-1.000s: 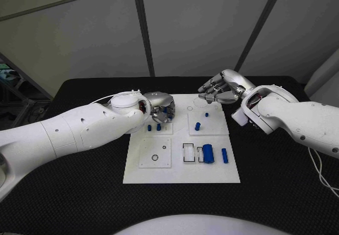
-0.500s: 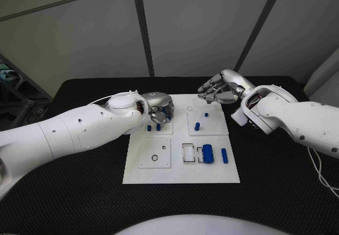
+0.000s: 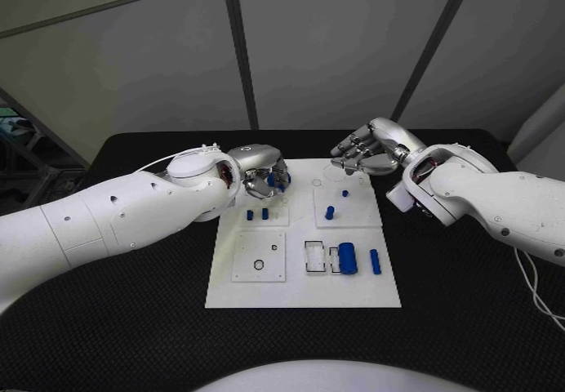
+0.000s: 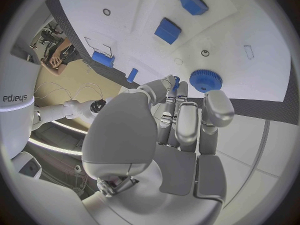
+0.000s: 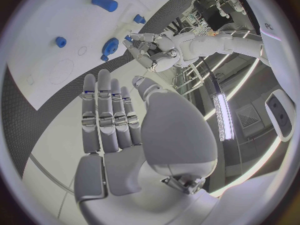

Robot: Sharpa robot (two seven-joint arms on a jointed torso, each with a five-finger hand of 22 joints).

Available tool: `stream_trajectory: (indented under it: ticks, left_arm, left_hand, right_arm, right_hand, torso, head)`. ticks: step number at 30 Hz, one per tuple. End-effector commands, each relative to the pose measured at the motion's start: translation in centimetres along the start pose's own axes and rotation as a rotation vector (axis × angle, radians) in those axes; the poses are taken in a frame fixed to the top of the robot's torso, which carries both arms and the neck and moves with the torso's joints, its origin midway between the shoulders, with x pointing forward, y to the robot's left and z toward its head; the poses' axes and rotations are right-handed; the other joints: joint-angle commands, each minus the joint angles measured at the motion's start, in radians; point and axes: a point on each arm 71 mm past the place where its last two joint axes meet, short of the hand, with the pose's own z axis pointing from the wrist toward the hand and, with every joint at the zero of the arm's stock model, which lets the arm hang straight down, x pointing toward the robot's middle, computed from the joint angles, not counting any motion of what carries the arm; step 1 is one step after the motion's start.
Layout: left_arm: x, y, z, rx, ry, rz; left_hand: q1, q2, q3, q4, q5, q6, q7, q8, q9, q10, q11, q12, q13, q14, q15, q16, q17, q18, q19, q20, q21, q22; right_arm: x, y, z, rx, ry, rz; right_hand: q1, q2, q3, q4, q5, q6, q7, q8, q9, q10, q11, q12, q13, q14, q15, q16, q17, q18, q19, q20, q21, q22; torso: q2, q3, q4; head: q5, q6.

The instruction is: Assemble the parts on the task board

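The task board (image 3: 304,286), a white plate, lay in the middle of the black tabletop (image 3: 130,327), and its blue parts were spread over it. On its 5 o'clock side a thick blue cylinder (image 3: 348,256) lay beside a slimmer blue pin (image 3: 375,260), just next to a clear rectangular frame (image 3: 314,255). Toward 10 o'clock two short blue pegs (image 3: 257,215) stood side by side, and toward 1 o'clock stood another blue peg (image 3: 330,211) with a smaller blue stud (image 3: 344,193) beyond it. A small black ring (image 3: 257,263) and a smaller one (image 3: 273,244) sat on the board's 8 o'clock quarter.

My left hand (image 3: 264,173) hung over the board's 11 o'clock corner. Its fingers (image 4: 187,120) were curled inward, and a blue toothed gear (image 4: 205,80) showed right at their tips in the left wrist view, with a bit of blue between them; I could not tell for sure whether they gripped it or only touched it.

My right hand (image 3: 367,151) was at the board's far edge, near 12 to 1 o'clock, and was well apart from the left one. Its fingers (image 5: 106,110) were stretched out straight, close together, with nothing in them. In the right wrist view the blue gear (image 5: 110,47) appeared beside my left hand's fingertips.
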Motion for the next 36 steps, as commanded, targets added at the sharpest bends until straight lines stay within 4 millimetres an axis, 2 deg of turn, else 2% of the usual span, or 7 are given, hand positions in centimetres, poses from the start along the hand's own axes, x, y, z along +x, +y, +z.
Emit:
stream_trajectory:
  ticks: [1, 10, 15, 24, 36]
  left_arm:
    - [-0.4, 0.0, -0.5, 0.003, -0.016, -0.036]
    - [-0.7, 2.1, -2.3, -0.064, 0.02, -0.047]
    - [-0.1, 2.6, -2.8, -0.082, 0.036, -0.056]
    - [0.8, 3.3, -3.0, -0.106, 0.047, -0.066]
    - [1.0, 3.7, -2.9, -0.124, 0.048, -0.061]
  left_hand:
    - [-0.013, -0.003, 0.006, 0.0, 0.003, 0.008, -0.001, -0.005, 0.001, 0.007, -0.001, -0.005, 0.0, 0.005, 0.001, 0.002, -0.002, -0.02, 0.006, 0.001, 0.006, 0.002]
    - [-0.026, -0.01, 0.003, -0.001, 0.002, 0.012, -0.002, -0.01, 0.001, 0.012, -0.001, -0.015, 0.001, 0.004, 0.001, 0.002, -0.007, -0.021, 0.006, 0.002, 0.007, 0.004]
    - [-0.029, -0.01, 0.002, -0.001, 0.002, 0.012, -0.002, -0.011, 0.001, 0.013, -0.001, -0.017, 0.001, 0.005, 0.001, 0.002, -0.007, -0.021, 0.006, 0.002, 0.008, 0.005]
    - [-0.029, -0.012, 0.002, -0.002, 0.002, 0.012, -0.002, -0.012, 0.001, 0.013, -0.001, -0.019, 0.001, 0.005, 0.001, 0.003, -0.007, -0.02, 0.006, 0.002, 0.007, 0.005]
    - [-0.029, -0.012, 0.002, -0.003, 0.002, 0.012, -0.002, -0.013, 0.001, 0.013, -0.001, -0.02, 0.001, 0.005, 0.001, 0.003, -0.007, -0.021, 0.006, 0.002, 0.007, 0.005]
  right_arm:
    - [-0.1, 0.1, 0.0, -0.006, -0.006, -0.002]
    - [-0.2, 0.0, -0.1, -0.003, -0.007, -0.003]
    - [-0.2, 0.0, -0.1, -0.002, -0.006, -0.003]
    - [-0.2, 0.0, -0.1, -0.002, -0.007, -0.003]
    - [-0.2, 0.0, -0.1, -0.002, -0.007, -0.003]
  right_hand:
    - [0.007, 0.005, 0.005, -0.001, 0.004, -0.005, -0.001, -0.002, 0.001, -0.006, -0.002, 0.004, 0.001, 0.003, 0.005, -0.005, -0.001, 0.013, 0.006, 0.003, -0.004, -0.002]
    - [0.007, 0.005, 0.005, -0.001, 0.004, -0.005, -0.001, -0.002, 0.001, -0.006, -0.002, 0.004, 0.001, 0.003, 0.005, -0.005, -0.001, 0.013, 0.006, 0.003, -0.004, -0.002]
    - [0.008, 0.005, 0.006, -0.001, 0.004, -0.005, -0.001, -0.002, 0.001, -0.007, -0.002, 0.005, 0.002, 0.003, 0.005, -0.005, -0.001, 0.013, 0.006, 0.003, -0.005, -0.002]
    - [0.009, 0.005, 0.006, -0.001, 0.004, -0.005, -0.001, -0.002, 0.001, -0.007, -0.002, 0.005, 0.002, 0.003, 0.005, -0.005, -0.001, 0.013, 0.006, 0.003, -0.005, -0.002]
    - [0.009, 0.005, 0.006, -0.001, 0.004, -0.005, -0.001, -0.002, 0.001, -0.007, -0.002, 0.005, 0.002, 0.003, 0.005, -0.005, -0.001, 0.013, 0.006, 0.003, -0.005, -0.002]
  torso:
    - [0.0, 0.0011, -0.0008]
    - [0.0, 0.0006, 0.0014]
    - [0.0, 0.0006, -0.0005]
    - [0.0, 0.0003, -0.0029]
    - [0.001, 0.0005, -0.0015]
  head:
    - [0.001, 0.001]
    - [0.003, 0.0]
    - [0.007, 0.002]
    - [0.007, 0.001]
    - [0.005, 0.002]
